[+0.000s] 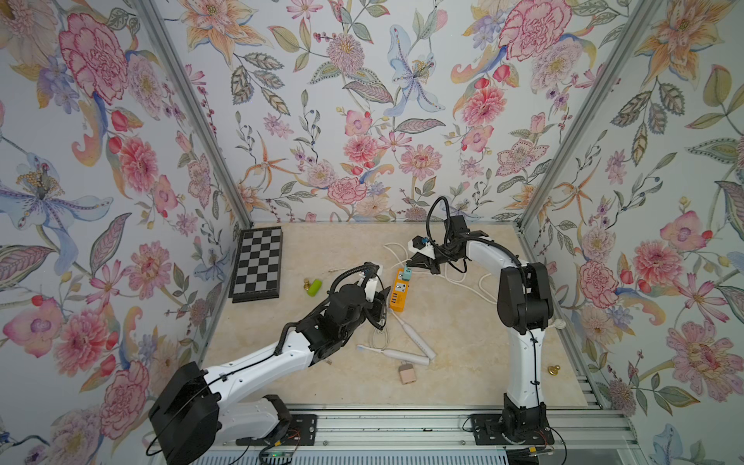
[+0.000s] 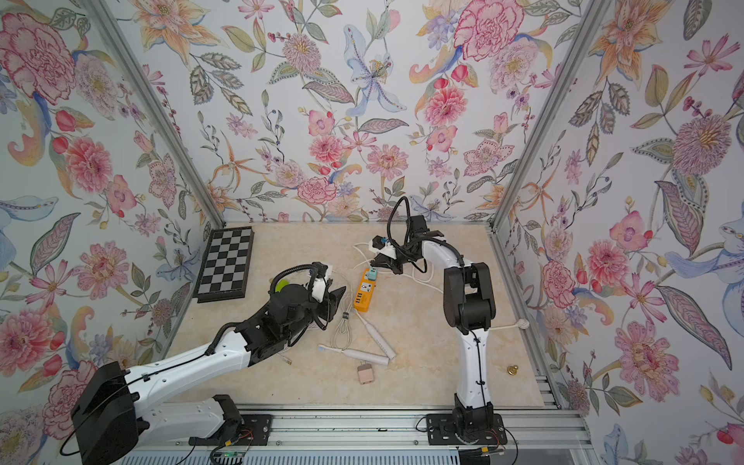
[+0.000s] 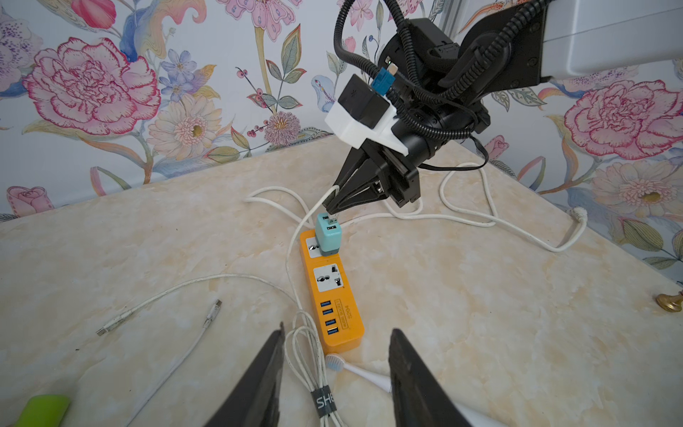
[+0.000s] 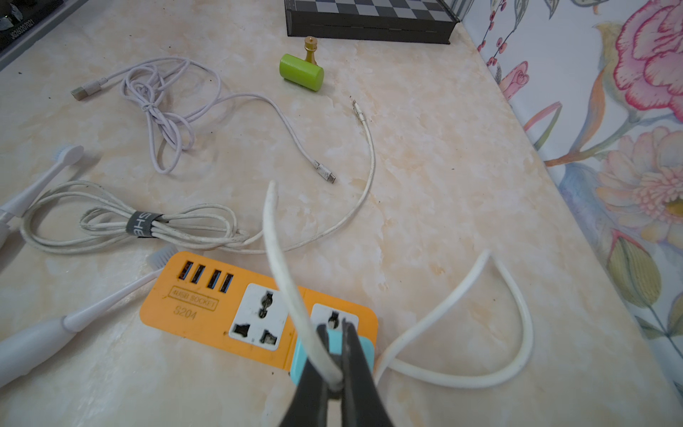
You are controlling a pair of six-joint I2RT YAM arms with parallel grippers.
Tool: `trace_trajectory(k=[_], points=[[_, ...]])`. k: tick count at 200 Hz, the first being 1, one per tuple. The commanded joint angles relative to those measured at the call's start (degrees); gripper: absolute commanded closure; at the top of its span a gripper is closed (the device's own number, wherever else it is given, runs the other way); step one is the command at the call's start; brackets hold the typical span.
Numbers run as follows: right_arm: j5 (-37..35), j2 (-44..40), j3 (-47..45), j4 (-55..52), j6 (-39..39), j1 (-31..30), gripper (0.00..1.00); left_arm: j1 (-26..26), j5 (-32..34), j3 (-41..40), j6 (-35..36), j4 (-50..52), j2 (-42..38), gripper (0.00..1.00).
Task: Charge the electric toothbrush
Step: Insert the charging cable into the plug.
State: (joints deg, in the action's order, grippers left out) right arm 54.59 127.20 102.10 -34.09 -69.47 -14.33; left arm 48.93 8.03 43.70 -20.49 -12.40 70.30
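Two white electric toothbrushes (image 1: 416,340) (image 1: 402,356) lie crossed on the marble table, in front of an orange power strip (image 1: 399,290). A teal USB adapter (image 3: 329,236) sits in the strip's far outlet. My right gripper (image 4: 333,325) is shut on the plug end of a white cable (image 4: 284,266), right at the adapter's top (image 4: 364,347). My left gripper (image 3: 337,329) hangs open above the strip's USB end. A strapped cable bundle (image 3: 310,355) and one brush head (image 3: 334,362) lie below, between its fingers, untouched.
A chessboard (image 1: 257,261) lies at the back left, with a green cylinder (image 1: 314,287) and a gold chess piece (image 1: 306,283) beside it. A pink adapter (image 1: 406,373) lies near the brushes. The strip's white cord (image 1: 475,282) loops right. Another gold piece (image 1: 554,369) stands front right.
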Motion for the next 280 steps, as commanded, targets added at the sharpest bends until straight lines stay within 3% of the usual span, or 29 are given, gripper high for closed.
trace_trajectory(k=[1,58,143,220,280], points=[[-5.3,3.3,-1.8,-7.0,-2.2,-1.1,1.0,0.8,1.6,1.9,-1.0,0.5,0.7,0.53],[-4.4,2.3,-1.2,-7.5,-1.4,-1.6,1.0,1.3,1.1,2.3,-1.2,0.1,2.2,0.53],[-4.0,1.9,-0.4,-8.1,-1.0,-1.9,1.0,2.2,0.9,3.1,-0.2,0.7,3.6,0.43],[-4.8,2.7,1.2,-8.4,0.1,-3.4,1.0,2.3,2.2,2.1,0.0,1.5,2.4,0.23],[-4.1,3.9,2.4,-8.4,1.1,-0.9,1.0,2.3,3.0,1.9,0.0,1.7,1.8,0.07]])
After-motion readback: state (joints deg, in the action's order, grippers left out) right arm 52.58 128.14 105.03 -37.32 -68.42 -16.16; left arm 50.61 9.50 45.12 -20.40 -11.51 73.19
